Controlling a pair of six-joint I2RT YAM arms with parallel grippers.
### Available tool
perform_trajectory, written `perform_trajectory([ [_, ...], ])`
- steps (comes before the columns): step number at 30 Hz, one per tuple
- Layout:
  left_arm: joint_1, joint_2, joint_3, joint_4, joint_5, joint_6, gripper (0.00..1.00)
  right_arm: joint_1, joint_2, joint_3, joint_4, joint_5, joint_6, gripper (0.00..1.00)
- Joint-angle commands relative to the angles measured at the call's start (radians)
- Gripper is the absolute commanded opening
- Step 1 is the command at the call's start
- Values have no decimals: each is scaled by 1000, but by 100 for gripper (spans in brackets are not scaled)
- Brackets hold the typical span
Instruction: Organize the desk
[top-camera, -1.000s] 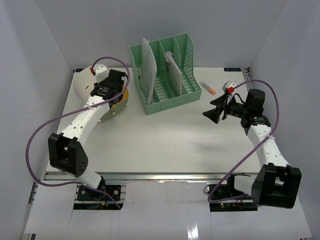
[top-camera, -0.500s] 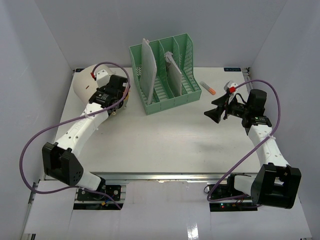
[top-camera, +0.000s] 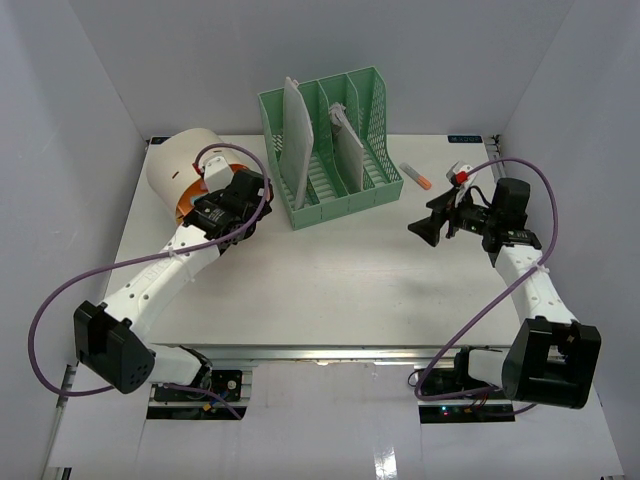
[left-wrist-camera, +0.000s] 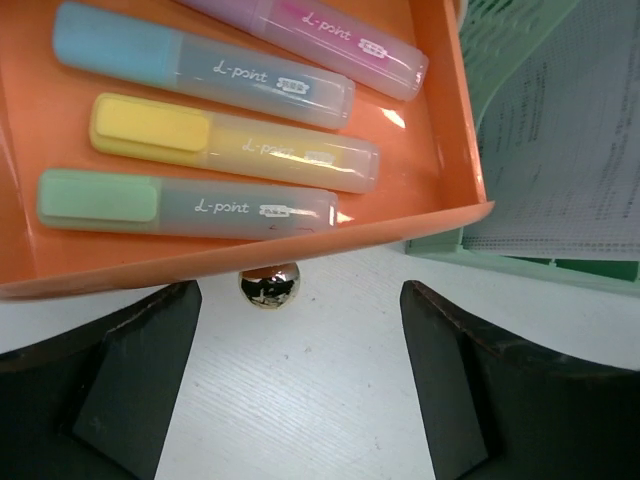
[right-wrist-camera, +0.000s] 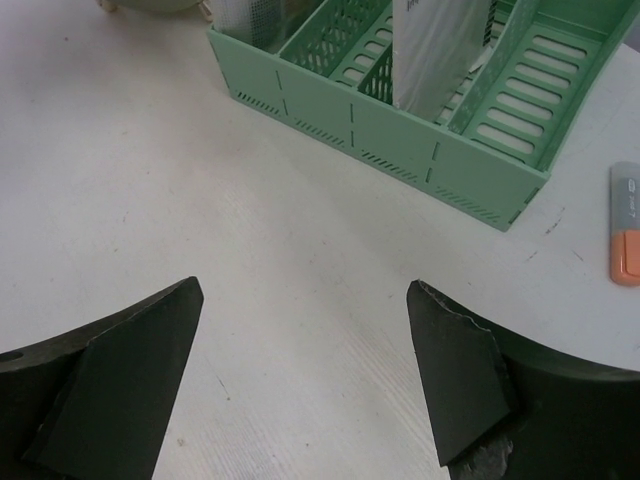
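Note:
On the white desk (top-camera: 330, 280) my left gripper (top-camera: 215, 200) sits just in front of an orange drawer (left-wrist-camera: 440, 120) that sticks out of a round cream container (top-camera: 185, 165). Its jaws are open, one on each side of the drawer's shiny metal knob (left-wrist-camera: 269, 285) without touching it. Blue (left-wrist-camera: 200, 65), yellow (left-wrist-camera: 235, 145), green (left-wrist-camera: 185, 205) and pink (left-wrist-camera: 340, 40) highlighters lie in the drawer. My right gripper (top-camera: 420, 225) hovers open and empty over bare desk at the right. An orange-capped marker (top-camera: 415, 176) lies loose behind it.
A green mesh file rack (top-camera: 325, 145) holding papers stands at the back centre, right next to the drawer's right corner. The same rack (right-wrist-camera: 400, 130) lies ahead of the right gripper. White walls enclose the desk and a metal rail (top-camera: 320, 352) runs along its front edge.
My left gripper has opened, let go of the knob and drawn back toward the near right, with the orange drawer still partly hidden from above. The right jaws have spread slightly wider.

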Motion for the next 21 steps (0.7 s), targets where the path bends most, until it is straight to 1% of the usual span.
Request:
perform_trajectory([
  [1,-6,-60,37,35,-1,30,98,-6,93,101,-46,140,-40,97],
  [2,-6,-69,37,52,16,43,98,-5,131,134,-64,184,-49,97],
  [3,-6,-85,31,72,37,68,98,-4,175,186,-94,240,-60,95],
  [4,-5,-106,19,94,61,101,98,-4,223,254,-132,302,-74,91],
  [5,-5,-120,-3,135,107,150,98,-3,291,328,-176,353,-95,90],
  [7,-6,-169,-37,215,197,242,98,5,433,454,-243,441,-139,90],
  [8,-5,-214,-79,264,238,282,98,17,521,509,-263,492,-148,90],
  [10,-5,-294,-148,358,320,353,98,41,653,654,-305,659,-156,90],
  [11,-4,-341,-183,384,369,391,98,52,721,734,-332,678,-164,90],
  [14,-2,-432,-251,419,501,483,98,70,874,888,-372,677,-194,90],
  [15,-2,-470,-289,429,544,503,98,75,914,986,-392,680,-201,90],
  [16,-3,-537,-317,444,595,522,98,81,976,1081,-431,678,-214,90],
  [17,-2,-573,-347,448,646,536,98,84,1049,1196,-477,677,-221,90],
  [19,-2,-645,-388,436,696,540,98,84,1160,1370,-555,647,-237,91],
  [21,-2,-735,-411,412,701,530,98,111,1199,1379,-533,667,-262,92],
])
